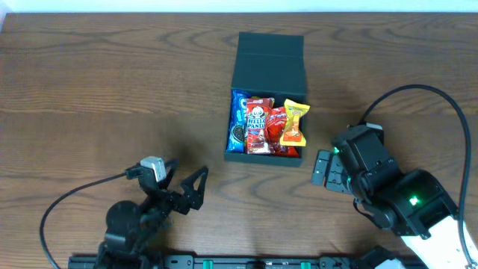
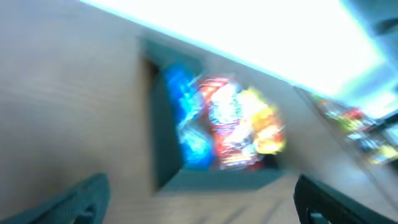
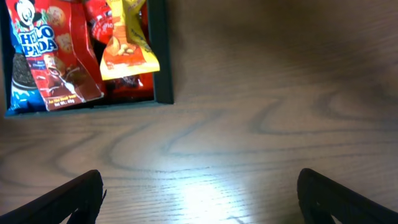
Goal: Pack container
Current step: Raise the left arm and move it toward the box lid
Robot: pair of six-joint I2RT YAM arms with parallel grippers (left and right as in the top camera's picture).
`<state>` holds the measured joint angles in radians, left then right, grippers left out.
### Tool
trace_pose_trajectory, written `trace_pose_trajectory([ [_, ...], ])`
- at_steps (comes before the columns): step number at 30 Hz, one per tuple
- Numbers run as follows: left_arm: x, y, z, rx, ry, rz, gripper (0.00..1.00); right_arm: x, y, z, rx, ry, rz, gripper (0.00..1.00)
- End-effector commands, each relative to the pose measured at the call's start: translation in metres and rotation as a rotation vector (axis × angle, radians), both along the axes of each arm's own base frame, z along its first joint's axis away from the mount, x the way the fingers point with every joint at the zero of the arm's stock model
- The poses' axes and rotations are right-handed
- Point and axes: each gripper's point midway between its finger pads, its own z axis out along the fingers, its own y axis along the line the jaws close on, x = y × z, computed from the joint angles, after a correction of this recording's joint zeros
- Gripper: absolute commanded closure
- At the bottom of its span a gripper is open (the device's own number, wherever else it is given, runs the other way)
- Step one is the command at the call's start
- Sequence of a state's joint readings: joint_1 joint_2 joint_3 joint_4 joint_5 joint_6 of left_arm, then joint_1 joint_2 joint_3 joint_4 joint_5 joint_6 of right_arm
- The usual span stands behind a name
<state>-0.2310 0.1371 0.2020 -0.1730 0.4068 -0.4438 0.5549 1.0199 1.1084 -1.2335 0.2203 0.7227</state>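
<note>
The dark green container point(image 1: 269, 60) sits at the table's centre back with its flap lid open toward the far side. Inside lie a blue packet point(image 1: 237, 125), a red Hello Panda packet point(image 1: 257, 123), a red packet point(image 1: 278, 127) and a yellow-orange packet point(image 1: 295, 122). My left gripper point(image 1: 181, 190) is open and empty at the front left, away from the box. My right gripper point(image 1: 324, 169) is open and empty just right of the box's front corner. The box shows blurred in the left wrist view point(image 2: 163, 140), and its corner shows in the right wrist view point(image 3: 163, 62).
Brown wooden table point(image 1: 97, 97) all around. Black cables trail from both arms at the front left and at the right. A blurred rack of coloured things point(image 2: 354, 124) shows beyond the table in the left wrist view.
</note>
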Motion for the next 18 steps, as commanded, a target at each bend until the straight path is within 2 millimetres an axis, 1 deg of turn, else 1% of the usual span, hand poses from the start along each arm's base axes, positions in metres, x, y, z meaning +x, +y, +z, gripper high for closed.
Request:
trace_pose_trajectory([
  [1,-0.012,-0.016,0.022,-0.050,-0.038,-0.110,0.05,0.001,-0.002,0.001,-0.020,-0.014,0.011,0.01],
  [5,-0.011,-0.008,0.025,-0.051,0.060,-0.052,0.04,0.001,-0.002,0.001,-0.020,-0.013,0.012,0.01],
  [6,-0.008,0.000,0.029,-0.024,0.099,-0.003,0.04,0.001,-0.002,0.001,-0.020,-0.013,0.012,0.01],
  [7,-0.004,0.005,0.037,0.034,0.111,0.024,0.04,0.001,-0.002,0.001,-0.020,-0.014,0.011,0.01],
  [10,0.009,0.011,0.058,0.141,0.123,0.048,0.04,0.001,-0.001,0.001,-0.017,-0.017,0.011,0.01],
  [13,0.028,0.011,0.075,0.192,0.191,0.060,0.04,0.001,-0.001,0.001,-0.018,-0.017,0.011,0.01],
  [15,0.043,0.008,0.080,0.218,0.283,0.055,0.04,0.002,-0.001,0.001,-0.020,-0.019,0.010,0.01],
  [16,0.050,0.005,0.082,0.234,0.329,0.042,0.04,0.002,-0.002,0.001,-0.023,-0.021,0.008,0.01],
  [18,0.065,-0.010,0.086,0.292,0.417,-0.063,0.05,0.003,-0.004,0.002,-0.031,-0.025,0.004,0.01],
])
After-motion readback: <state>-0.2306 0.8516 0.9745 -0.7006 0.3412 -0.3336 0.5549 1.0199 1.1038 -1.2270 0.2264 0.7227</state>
